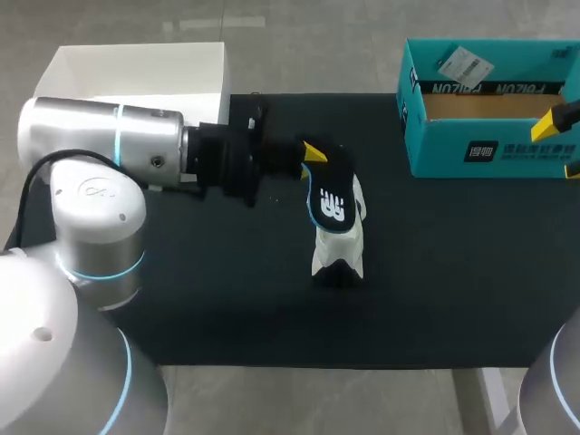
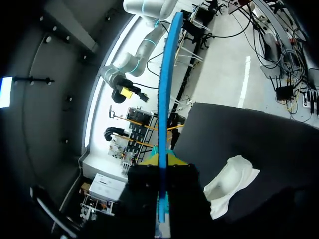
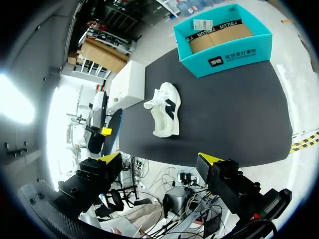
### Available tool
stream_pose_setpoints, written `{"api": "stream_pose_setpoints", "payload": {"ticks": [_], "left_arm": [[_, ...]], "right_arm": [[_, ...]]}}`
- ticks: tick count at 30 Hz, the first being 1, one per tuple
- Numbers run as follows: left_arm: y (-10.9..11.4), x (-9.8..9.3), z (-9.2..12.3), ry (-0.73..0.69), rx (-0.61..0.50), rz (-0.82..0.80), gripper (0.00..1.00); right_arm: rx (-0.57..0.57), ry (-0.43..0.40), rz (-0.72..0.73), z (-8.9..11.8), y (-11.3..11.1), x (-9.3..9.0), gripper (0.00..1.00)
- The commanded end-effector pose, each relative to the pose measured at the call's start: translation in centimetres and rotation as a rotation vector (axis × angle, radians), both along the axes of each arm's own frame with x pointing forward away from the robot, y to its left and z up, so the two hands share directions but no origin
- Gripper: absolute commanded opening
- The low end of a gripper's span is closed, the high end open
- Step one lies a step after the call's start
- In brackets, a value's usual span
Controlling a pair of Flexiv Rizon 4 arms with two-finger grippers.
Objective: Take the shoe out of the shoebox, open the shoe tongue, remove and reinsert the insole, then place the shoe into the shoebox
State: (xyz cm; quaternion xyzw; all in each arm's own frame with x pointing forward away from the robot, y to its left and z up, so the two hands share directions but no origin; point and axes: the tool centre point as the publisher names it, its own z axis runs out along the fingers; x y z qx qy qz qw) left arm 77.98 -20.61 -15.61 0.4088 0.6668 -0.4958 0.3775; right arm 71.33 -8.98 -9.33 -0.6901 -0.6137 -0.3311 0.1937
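Status: shoe is out of shoebox and lies on black mat; box at 2 o'clock from it. Insole is out. L gripper is clamped on its edge, holding it high above mat. R gripper: fingers wide apart, nothing held. Outstanding, by my judgement: reinsert insole, rebox shoe.

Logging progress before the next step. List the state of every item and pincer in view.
shoe: out of the shoebox, resting on the mat, insole not in it.
insole: out of the shoe, held up above the mat.
shoebox: open, no shoe inside.
left pincer: shut on the insole.
right pincer: open, holding nothing.
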Motion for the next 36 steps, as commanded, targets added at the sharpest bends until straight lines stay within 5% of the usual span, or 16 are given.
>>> {"api": "stream_pose_setpoints", "payload": {"ticks": [1, 9, 18, 36], "left_arm": [[1.2, -1.0, -1.6, 0.057, 0.024, 0.010, 0.00], [1.8, -2.1, -6.6, 0.172, 0.150, 0.067, 0.00], [2.2, -3.4, -10.8, 0.309, 0.172, 0.071, 0.00], [2.2, -3.2, -11.9, 0.345, 0.158, 0.068, 0.00]], "right_arm": [[-0.001, 0.003, 0.001, 0.0, 0.0, 0.2, 1.00], [-0.001, 0.003, 0.001, 0.0, 0.0, 0.2, 1.00], [-0.001, 0.003, 0.001, 0.0, 0.0, 0.2, 1.00], [-0.001, 0.003, 0.001, 0.0, 0.0, 0.2, 1.00]]}}
